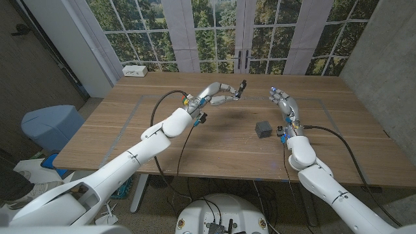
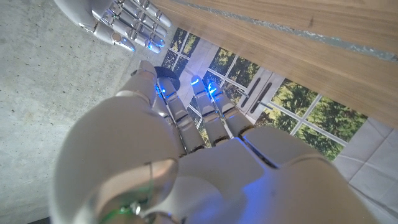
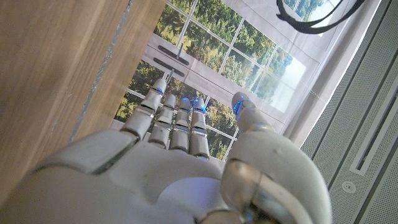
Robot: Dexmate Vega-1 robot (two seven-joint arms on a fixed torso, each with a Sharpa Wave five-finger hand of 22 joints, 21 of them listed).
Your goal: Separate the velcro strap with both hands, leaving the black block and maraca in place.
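Note:
My left hand (image 1: 223,95) is raised over the middle of the table and pinches a short black velcro strap (image 1: 242,86) at its fingertips. The left wrist view shows that strap as a dark piece (image 2: 165,73) between the fingers of my left hand (image 2: 186,155). My right hand (image 1: 281,101) hovers a little to the right of the strap, fingers apart and holding nothing. In the right wrist view my right hand (image 3: 180,155) has its fingers stretched out and bare. The black block (image 1: 263,129) sits on the table below the gap between the hands.
The wooden table (image 1: 130,130) has a taped rectangle outline on its top. A white box (image 1: 136,70) lies at the far left corner. A blue bin (image 1: 52,127) stands on the floor off the table's left side. Windows run behind the table.

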